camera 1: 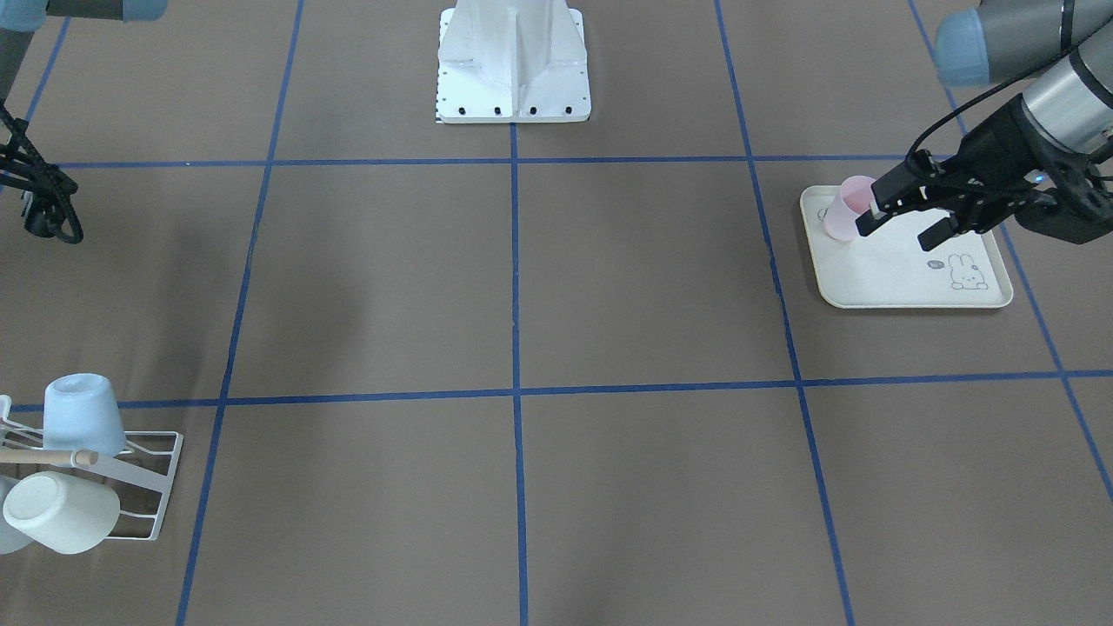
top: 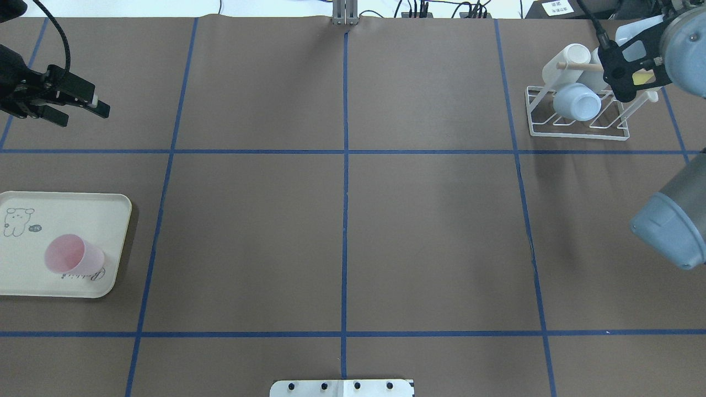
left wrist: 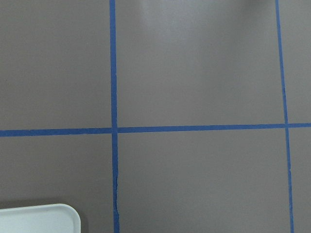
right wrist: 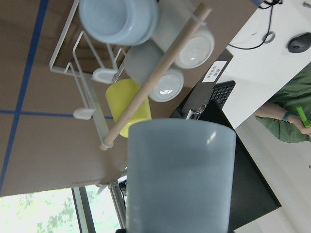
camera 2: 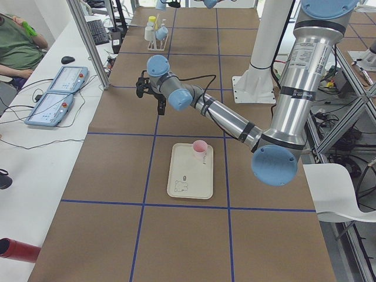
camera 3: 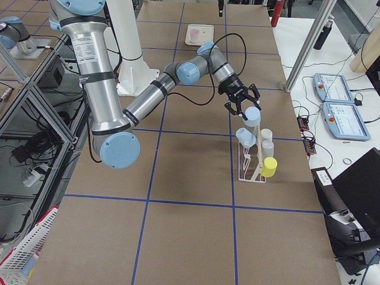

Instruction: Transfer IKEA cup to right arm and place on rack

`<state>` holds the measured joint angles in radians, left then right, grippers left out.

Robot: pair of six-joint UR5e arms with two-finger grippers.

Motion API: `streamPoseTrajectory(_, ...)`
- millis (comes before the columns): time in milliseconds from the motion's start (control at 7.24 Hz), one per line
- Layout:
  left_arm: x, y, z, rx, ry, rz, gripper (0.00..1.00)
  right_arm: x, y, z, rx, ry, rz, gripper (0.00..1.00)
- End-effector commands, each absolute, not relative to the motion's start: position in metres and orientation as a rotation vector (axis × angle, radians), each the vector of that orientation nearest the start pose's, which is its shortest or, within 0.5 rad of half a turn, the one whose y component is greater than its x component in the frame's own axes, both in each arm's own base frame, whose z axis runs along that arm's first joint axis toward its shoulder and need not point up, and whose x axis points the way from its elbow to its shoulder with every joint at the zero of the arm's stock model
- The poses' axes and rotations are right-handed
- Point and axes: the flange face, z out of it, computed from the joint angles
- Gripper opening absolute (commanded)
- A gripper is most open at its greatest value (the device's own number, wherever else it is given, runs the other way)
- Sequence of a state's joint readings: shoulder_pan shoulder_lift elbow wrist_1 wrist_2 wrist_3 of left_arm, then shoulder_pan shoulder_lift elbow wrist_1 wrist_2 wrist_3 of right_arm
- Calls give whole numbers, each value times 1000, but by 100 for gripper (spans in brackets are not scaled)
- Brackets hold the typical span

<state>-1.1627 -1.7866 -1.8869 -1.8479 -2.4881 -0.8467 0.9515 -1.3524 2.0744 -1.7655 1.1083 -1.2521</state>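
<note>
My right gripper (camera 3: 244, 107) is shut on a light blue cup (right wrist: 180, 174) and holds it just above the white wire rack (top: 579, 118) at the far right of the table. The rack (camera 3: 249, 169) carries several cups under its wooden rod (right wrist: 155, 73). My left gripper (top: 85, 114) is open and empty, raised over the far left of the table. A pink cup (top: 74, 256) stands upright on the cream rabbit-print tray (top: 83, 209), well apart from the left gripper. In the front-facing view the left gripper (camera 1: 896, 233) overlaps the pink cup (camera 1: 842, 213) only by line of sight.
The white robot base (camera 1: 513, 61) stands at the table's middle edge. Blue tape lines cross the brown table. A corner of the tray (left wrist: 39, 218) shows in the left wrist view. An operator (camera 2: 17, 47) and tablets (camera 2: 59, 88) are on a side desk.
</note>
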Motion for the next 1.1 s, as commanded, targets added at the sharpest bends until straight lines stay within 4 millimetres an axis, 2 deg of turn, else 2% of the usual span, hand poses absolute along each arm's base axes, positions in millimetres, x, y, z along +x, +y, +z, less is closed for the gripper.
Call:
streamPoseTrajectory(0,165,-517,352,94,1131,-22,100,-160,-539,375,203,776,-1895,42)
streamPoseTrajectory(552,164,-517,353,93,1131,-23,100,-192,-546,398,146,794,-1948,44)
streamPoseTrajectory(829,165,-517,353,92,1132,-22,100,-209,-542,403,159,790,-1933,44)
streamPoseTrajectory(967,164,-517,352,93,1132,-22,100,-227,-540,402,177,794,-1929,44)
